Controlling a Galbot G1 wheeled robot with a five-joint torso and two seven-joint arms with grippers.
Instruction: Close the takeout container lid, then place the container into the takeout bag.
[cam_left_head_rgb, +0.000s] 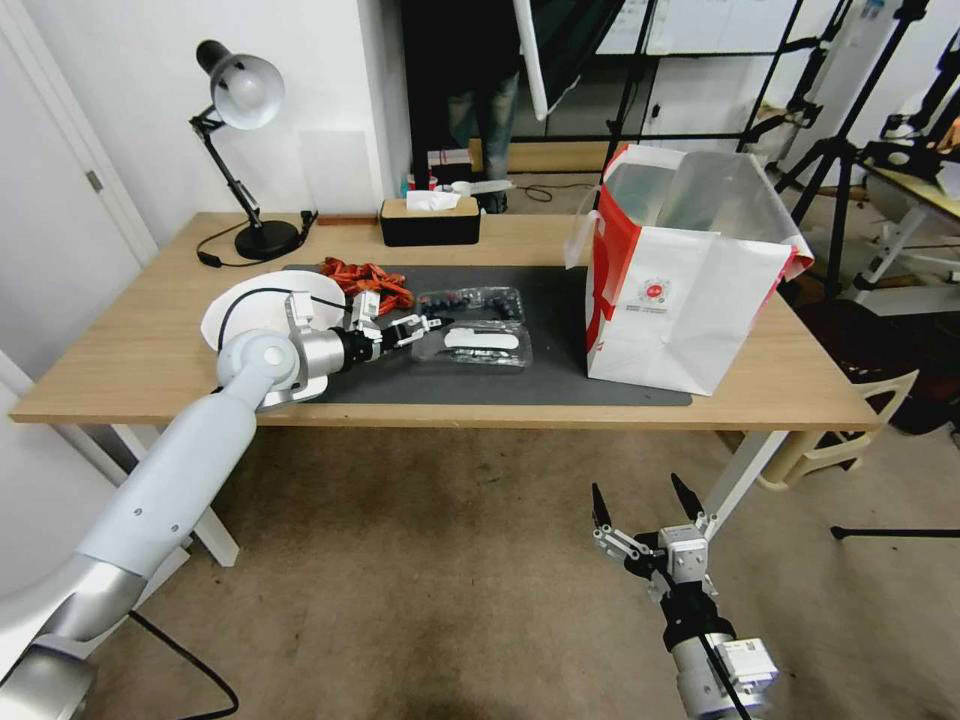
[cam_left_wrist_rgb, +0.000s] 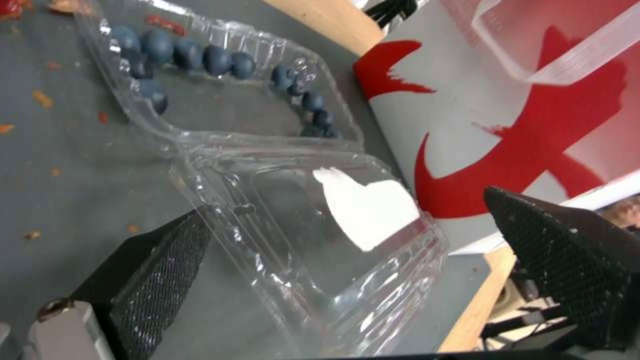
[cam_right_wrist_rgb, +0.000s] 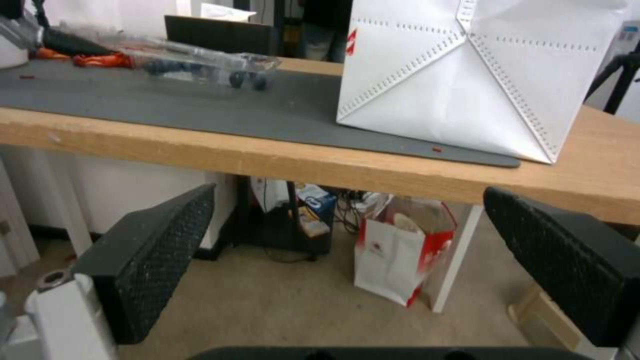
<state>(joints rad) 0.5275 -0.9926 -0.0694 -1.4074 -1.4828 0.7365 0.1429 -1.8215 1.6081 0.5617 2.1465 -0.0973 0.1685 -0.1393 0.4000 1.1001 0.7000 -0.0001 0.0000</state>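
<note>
Item: takeout container (cam_left_head_rgb: 470, 325), clear clamshell, lying open on dark mat (cam_left_head_rgb: 560, 385), mid-table, near takeout bag (cam_left_head_rgb: 690, 270) but apart from it.
Orientation: long axis runs across the table, toward the bag. Berry half is the far one; lid (cam_left_wrist_rgb: 333, 235), white label face showing, is the near half, hinge between.
L gripper (cam_left_head_rgb: 425, 327): at the container's left end, fingers spread wide. Lid edge sits in the gap, one finger (cam_left_wrist_rgb: 160, 265) behind the clear plastic. Nothing clamped; contact w/ lid probably light, hard to tell through the plastic.
R gripper (cam_left_head_rgb: 640, 505): parked low in front of table, spread open, empty.
Risks (judgement): thin lid could flex or slip off a finger during the fold; a push at one end may slide or spin the light box, spilling berries; bag is soft and could tip if bumped.
</note>
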